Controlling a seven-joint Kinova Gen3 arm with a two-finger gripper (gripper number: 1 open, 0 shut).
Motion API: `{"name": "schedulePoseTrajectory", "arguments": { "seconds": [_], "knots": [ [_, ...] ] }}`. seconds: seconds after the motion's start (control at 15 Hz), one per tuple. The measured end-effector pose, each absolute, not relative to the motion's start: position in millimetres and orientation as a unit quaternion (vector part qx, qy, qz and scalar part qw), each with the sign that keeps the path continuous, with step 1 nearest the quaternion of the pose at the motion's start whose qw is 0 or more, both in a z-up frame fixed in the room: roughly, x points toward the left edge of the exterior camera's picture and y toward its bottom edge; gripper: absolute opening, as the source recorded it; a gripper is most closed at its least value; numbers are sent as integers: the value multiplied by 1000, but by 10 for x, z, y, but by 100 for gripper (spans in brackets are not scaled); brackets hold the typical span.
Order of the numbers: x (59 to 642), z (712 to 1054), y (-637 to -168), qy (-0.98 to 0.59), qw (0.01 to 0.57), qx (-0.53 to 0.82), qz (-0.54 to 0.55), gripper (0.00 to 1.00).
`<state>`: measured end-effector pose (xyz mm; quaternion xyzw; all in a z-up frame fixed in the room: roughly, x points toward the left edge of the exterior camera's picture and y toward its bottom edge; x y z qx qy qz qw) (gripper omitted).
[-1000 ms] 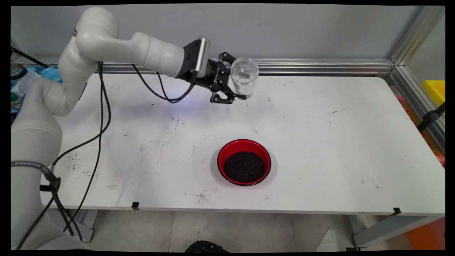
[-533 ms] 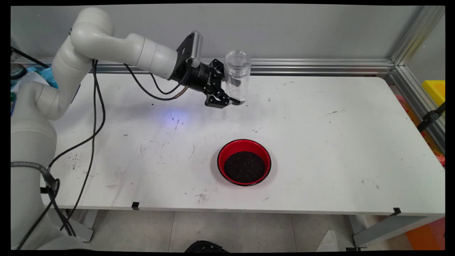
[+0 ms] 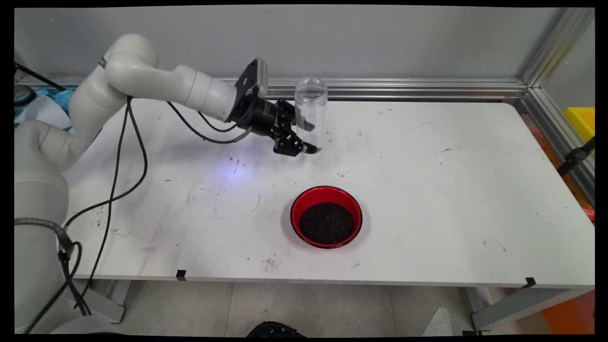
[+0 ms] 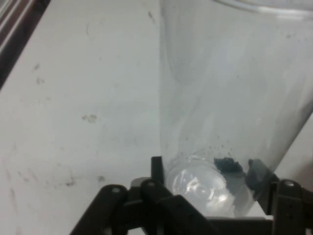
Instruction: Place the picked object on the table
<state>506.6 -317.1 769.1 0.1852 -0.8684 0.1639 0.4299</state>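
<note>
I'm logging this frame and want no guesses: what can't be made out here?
- Hand view: the jar's mouth is cut off by the top edge.
- Hand view: the dark specks in the jar's bottom are too blurred to identify.
- The red bowl holds dark grains; their kind is too small to tell.

One clear jar (image 3: 311,111), one red bowl (image 3: 326,216), one white table (image 3: 451,190).
</note>
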Motion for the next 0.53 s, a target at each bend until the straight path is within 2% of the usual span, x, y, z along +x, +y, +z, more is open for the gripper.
{"name": "schedulePoseTrajectory", "arguments": {
  "seconds": [0.53],
  "knots": [
    [4963,7361,-3216,-856,441,237,129,0]
  ]
}}
